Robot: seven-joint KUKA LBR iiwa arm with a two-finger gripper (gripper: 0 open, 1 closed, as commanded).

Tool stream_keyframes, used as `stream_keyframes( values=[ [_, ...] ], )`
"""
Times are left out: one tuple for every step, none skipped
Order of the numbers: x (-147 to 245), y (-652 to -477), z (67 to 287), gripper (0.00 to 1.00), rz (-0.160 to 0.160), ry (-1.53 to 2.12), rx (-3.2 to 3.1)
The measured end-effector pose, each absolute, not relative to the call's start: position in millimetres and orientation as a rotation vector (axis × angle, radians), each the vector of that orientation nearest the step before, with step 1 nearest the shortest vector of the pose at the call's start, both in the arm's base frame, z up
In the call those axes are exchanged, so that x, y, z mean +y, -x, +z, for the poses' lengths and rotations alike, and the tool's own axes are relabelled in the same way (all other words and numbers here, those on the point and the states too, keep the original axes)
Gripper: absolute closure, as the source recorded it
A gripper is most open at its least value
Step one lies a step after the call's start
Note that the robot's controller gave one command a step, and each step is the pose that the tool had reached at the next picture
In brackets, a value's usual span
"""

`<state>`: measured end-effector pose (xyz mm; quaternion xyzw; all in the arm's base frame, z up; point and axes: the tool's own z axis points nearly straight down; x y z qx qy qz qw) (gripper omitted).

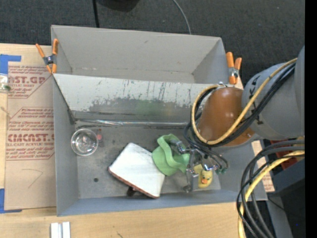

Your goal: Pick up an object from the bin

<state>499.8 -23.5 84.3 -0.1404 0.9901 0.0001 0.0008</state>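
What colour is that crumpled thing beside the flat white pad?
The crumpled thing is light green, clearest in the camera view.

Four loose things are lying in the grey metal bin (67, 172), and each kind is counting just one. One clear round glass cup (84, 142) is sitting at the left of the floor. One flat white pad (137, 168) with a reddish-brown edge is lying near the middle. One crumpled green soft thing (166, 157) is resting just beside the pad's right side. One small yellow thing (204, 178), partly hidden, is sitting at the right.
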Motion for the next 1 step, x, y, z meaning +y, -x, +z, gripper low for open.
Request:
stream_keyframes(
  values=[
    [-12.5,-500.6,76.1,0.00,-0.002,0.529,3.092]
  ],
)
